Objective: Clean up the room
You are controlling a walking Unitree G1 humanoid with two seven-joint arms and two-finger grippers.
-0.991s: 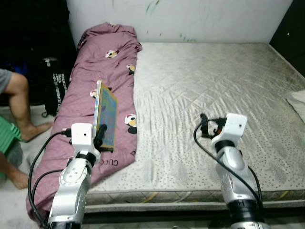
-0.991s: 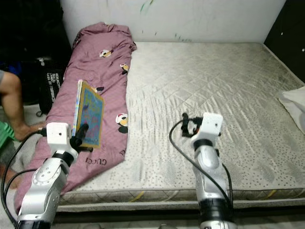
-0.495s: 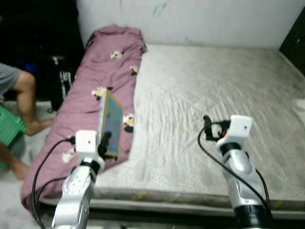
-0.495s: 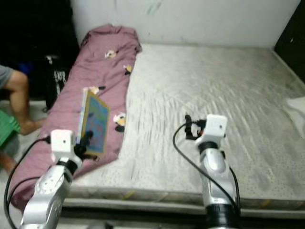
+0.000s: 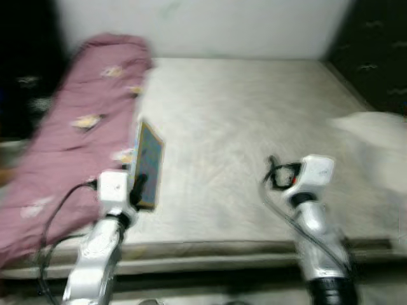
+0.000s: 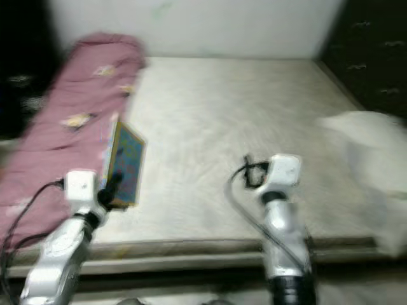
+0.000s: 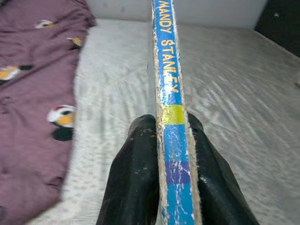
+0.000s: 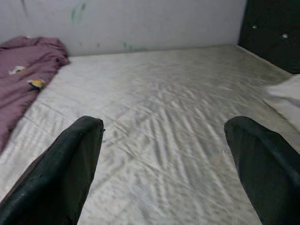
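The left gripper (image 7: 161, 154) pinches a book (image 5: 148, 164) upright by its lower edge, likely for carrying, above the mattress (image 5: 254, 127) front edge; the right gripper (image 8: 164, 164) is spread, empty.

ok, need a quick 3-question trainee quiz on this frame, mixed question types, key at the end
1. True or false: the left gripper is shut on the book.
2. What lies along the mattress on the robot's left side: A) the purple blanket, B) a green towel, C) a laptop?
3. Fill in: the right gripper is ____, with nothing between its fingers.

Key: 1 true. 2 A. 3 open.
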